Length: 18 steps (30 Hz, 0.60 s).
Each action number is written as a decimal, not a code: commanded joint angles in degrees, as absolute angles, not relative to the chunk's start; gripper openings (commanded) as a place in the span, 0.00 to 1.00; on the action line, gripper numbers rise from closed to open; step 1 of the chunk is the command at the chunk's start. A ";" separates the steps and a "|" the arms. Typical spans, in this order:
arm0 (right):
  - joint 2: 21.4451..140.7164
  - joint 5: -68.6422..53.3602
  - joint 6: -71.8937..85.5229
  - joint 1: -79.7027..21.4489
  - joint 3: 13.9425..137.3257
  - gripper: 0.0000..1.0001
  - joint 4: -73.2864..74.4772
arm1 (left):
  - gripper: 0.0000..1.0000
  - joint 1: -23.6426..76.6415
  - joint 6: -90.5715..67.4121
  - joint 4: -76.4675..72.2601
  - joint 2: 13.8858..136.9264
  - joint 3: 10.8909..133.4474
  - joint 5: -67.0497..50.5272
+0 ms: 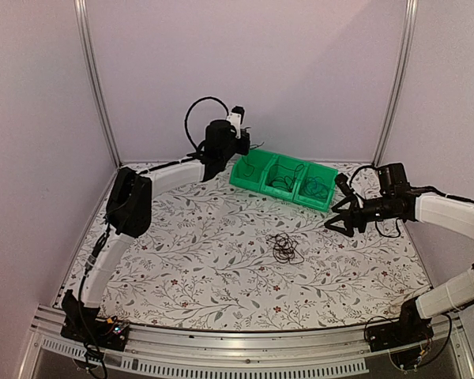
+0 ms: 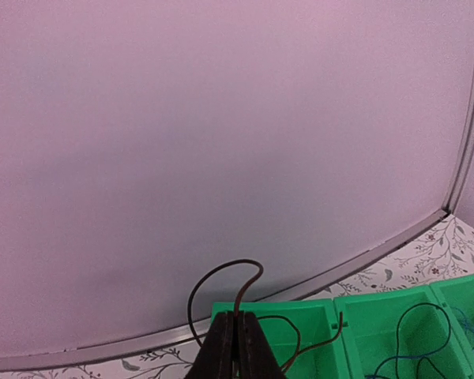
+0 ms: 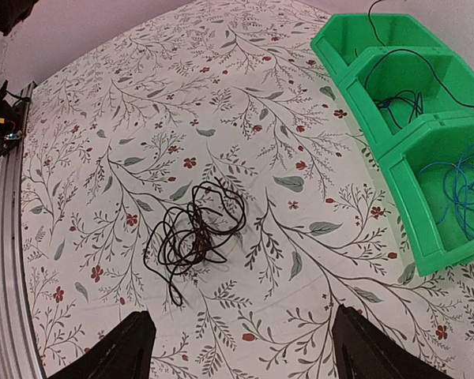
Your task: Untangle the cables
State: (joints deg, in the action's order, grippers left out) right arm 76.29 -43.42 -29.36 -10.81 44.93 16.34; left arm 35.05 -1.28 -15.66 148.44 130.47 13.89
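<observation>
As left end effector (image 2: 237,320) pinches brown wire (image 2: 221,267), right end effector (image 3: 246,351) gapes — cables (image 3: 196,233) tangled.

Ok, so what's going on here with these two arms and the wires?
The left arm holds a dark brown cable in shut jaws over the left end of the green bin. The right arm hovers beside the bin, jaws open and empty. A tangle of dark cables lies on the table; the bin's other compartments hold loose cables.
</observation>
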 commanded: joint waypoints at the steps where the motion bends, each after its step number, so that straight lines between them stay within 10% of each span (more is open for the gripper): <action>1: 77.15 -42.68 -30.39 -10.63 44.74 0.81 15.86 | 0.00 33.17 -4.72 -16.60 151.13 131.94 11.32; 18: 80.01 -42.95 -31.62 -10.57 45.97 0.81 17.51 | 0.00 33.56 -9.37 -16.75 156.58 131.18 4.45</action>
